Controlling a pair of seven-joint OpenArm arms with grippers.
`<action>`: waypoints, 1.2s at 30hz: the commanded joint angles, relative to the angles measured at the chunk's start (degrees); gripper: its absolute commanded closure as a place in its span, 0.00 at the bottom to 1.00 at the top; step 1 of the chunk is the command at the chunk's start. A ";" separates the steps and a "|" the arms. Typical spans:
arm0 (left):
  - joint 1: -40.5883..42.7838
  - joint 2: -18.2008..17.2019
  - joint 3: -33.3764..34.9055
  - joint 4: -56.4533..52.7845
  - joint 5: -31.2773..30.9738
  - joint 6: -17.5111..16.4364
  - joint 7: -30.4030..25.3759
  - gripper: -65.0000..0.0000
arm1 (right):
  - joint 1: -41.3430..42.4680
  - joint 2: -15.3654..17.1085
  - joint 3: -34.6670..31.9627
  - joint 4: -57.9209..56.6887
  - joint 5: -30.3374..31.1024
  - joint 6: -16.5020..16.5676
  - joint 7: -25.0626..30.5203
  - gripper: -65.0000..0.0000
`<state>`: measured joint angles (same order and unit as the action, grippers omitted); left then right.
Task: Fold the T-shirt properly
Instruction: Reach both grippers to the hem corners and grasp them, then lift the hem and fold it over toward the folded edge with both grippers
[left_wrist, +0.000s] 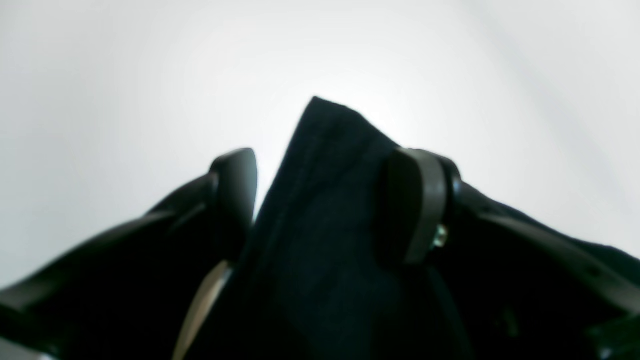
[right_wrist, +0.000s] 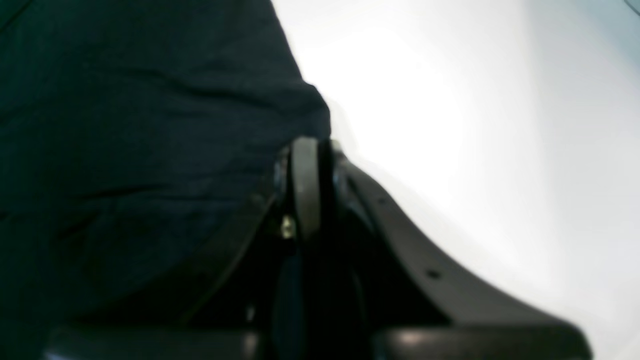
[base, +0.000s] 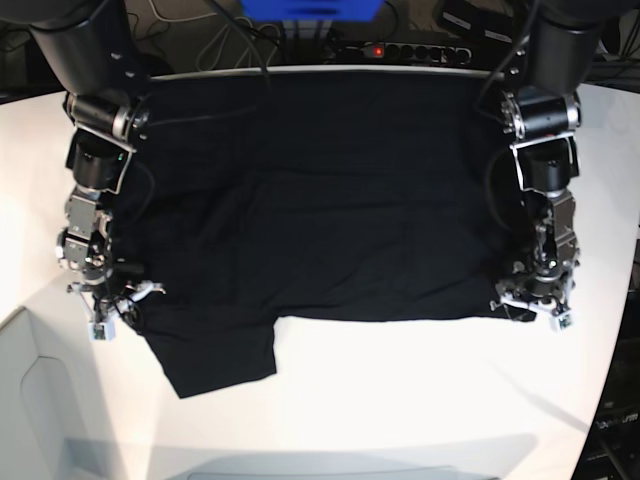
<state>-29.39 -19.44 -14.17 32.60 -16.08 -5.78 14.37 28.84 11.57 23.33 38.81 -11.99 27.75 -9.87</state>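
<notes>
One corner held, T-shirt (base: 330, 200) spread flat across the white table (base: 400, 400).
My left gripper (left_wrist: 320, 200) has black cloth between its open fingers; my right gripper (right_wrist: 305, 190) seems closed on the edge. I should lift both evenly.

only the right (base: 112, 310) gripper pinches cloth.

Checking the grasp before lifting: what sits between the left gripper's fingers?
In the left wrist view, a fold of the black T-shirt stands between the left gripper fingers.
</notes>
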 joint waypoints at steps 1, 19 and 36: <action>-1.34 -0.73 0.33 0.24 -0.23 -0.15 0.35 0.39 | 0.92 0.60 -0.08 0.45 -0.36 -0.10 -0.99 1.00; -0.81 -0.56 0.06 3.22 -0.58 -0.06 2.29 1.00 | 0.30 0.51 0.18 4.23 -0.10 -0.10 -0.72 1.00; 15.72 1.55 -9.61 33.91 -0.67 -0.15 7.65 1.00 | -9.46 -1.86 0.27 27.17 0.08 2.54 -0.81 1.00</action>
<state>-12.23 -17.12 -23.70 65.34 -16.47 -5.80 23.79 17.87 8.99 23.51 64.82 -12.75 29.52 -12.49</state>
